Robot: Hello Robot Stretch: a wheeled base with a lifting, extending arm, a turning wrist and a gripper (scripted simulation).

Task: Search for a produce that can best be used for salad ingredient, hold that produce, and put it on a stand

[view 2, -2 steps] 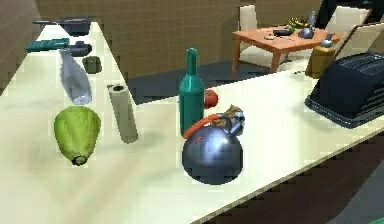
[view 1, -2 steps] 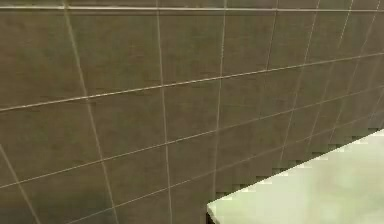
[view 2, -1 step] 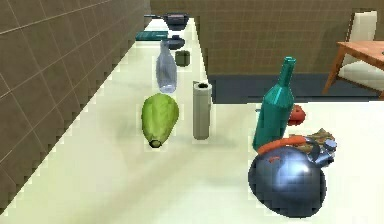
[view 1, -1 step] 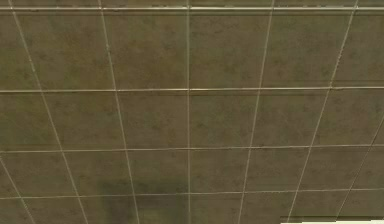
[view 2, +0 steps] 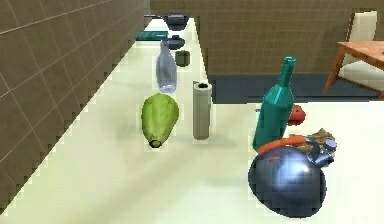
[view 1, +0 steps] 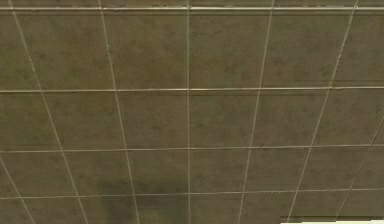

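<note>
A green leafy produce (view 2: 159, 120), shaped like a head of lettuce, lies on its side on the cream countertop (view 2: 90, 180) in the arm side view, a little left of the middle. Right beside it stands a pale grey-green cylinder (view 2: 201, 110). Behind it is a clear bottle (view 2: 167, 68). A small red round thing (view 2: 298, 117) shows behind a teal bottle (view 2: 274, 105) on the right.
A shiny dark round kettle (view 2: 288, 183) sits at the counter's near right. Farther along are a small cup (view 2: 183, 58), dark bowls (view 2: 176, 43) and a flat teal thing (view 2: 152, 36). A wooden table (view 2: 362, 52) stands at the right. The forward view faces a brown tiled wall (view 1: 190, 110).
</note>
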